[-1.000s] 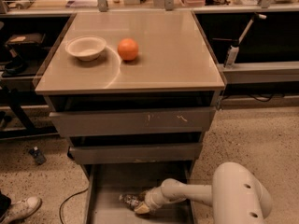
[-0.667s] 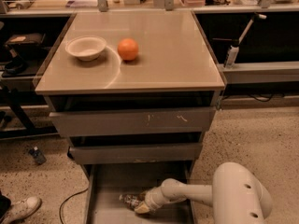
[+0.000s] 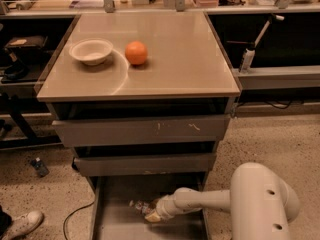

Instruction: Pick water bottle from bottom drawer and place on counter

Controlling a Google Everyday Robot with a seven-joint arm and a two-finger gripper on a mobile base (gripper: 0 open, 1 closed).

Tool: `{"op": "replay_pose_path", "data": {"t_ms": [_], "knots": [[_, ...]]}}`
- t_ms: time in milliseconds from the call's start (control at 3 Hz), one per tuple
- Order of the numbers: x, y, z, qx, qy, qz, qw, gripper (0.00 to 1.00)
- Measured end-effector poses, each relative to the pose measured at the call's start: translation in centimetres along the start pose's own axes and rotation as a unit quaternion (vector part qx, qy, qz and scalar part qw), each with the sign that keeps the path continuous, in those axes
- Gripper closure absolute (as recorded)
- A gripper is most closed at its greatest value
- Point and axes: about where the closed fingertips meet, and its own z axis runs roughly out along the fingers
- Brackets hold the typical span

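Note:
The water bottle [image 3: 139, 206] is held in my gripper just above the floor of the open bottom drawer [image 3: 120, 226], near the drawer's middle; only its crinkled clear body with a pale label shows. My gripper [image 3: 152, 215] reaches in from the right on a white arm [image 3: 210, 200] and sits low in the drawer, closed on the bottle's near end. The counter [image 3: 175, 59] is the glossy beige top of the cabinet, above the drawers.
A white bowl [image 3: 91, 51] and an orange [image 3: 136, 52] sit on the counter's left half. The two upper drawers [image 3: 142, 130] stand slightly pulled out above my arm. A white squeeze bottle [image 3: 247, 58] stands on the right shelf. A shoe [image 3: 20, 224] and cable [image 3: 75, 215] lie left on the floor.

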Motion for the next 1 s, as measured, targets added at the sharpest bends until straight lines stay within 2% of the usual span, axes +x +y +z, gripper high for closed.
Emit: {"op": "replay_pose_path", "data": {"t_ms": [333, 667, 1000], "knots": [[-3.1, -1.4, -4.0, 0.048, 0.029, 0.026, 0.9981, 1.00], [-7.9, -2.7, -7.6, 0.104, 0.043, 0.077, 0.9907, 1.00], [-11.1, -2.4, -9.4, 0.127, 0.027, 0.085, 0.9878, 1.00]]}}
